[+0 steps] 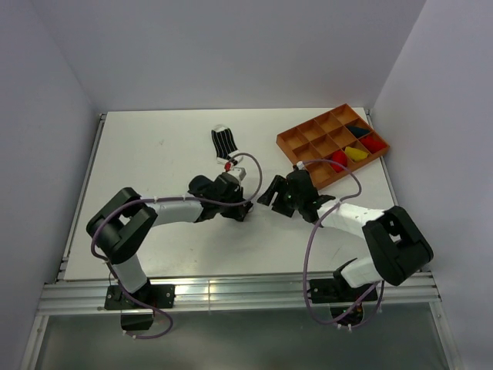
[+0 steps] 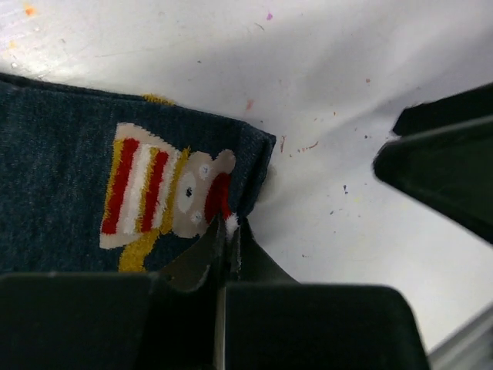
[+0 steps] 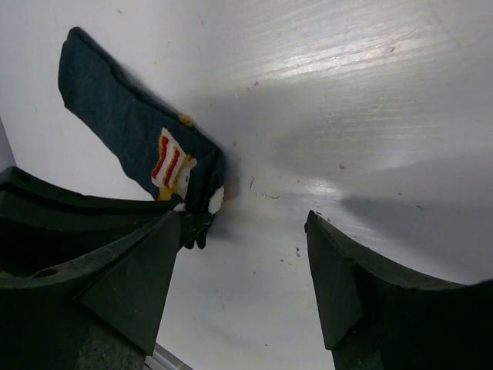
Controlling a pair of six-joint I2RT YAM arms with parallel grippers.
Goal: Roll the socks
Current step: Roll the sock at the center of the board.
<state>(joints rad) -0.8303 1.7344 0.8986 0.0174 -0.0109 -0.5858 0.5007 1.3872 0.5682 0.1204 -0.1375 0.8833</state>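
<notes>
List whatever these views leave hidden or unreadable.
- Left wrist view: navy sock cut off by the left edge; how much fabric the shut left gripper pinches, hidden by its fingers.
- Top view: that sock mostly hidden under that gripper; tray contents too small to identify.

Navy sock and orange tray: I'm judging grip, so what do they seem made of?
Navy sock: soft knitted fabric, matte, with a fuzzy figure knitted in. Orange tray: rigid and matte, probably plastic; thin, even dividers suggest moulding or printing.
</notes>
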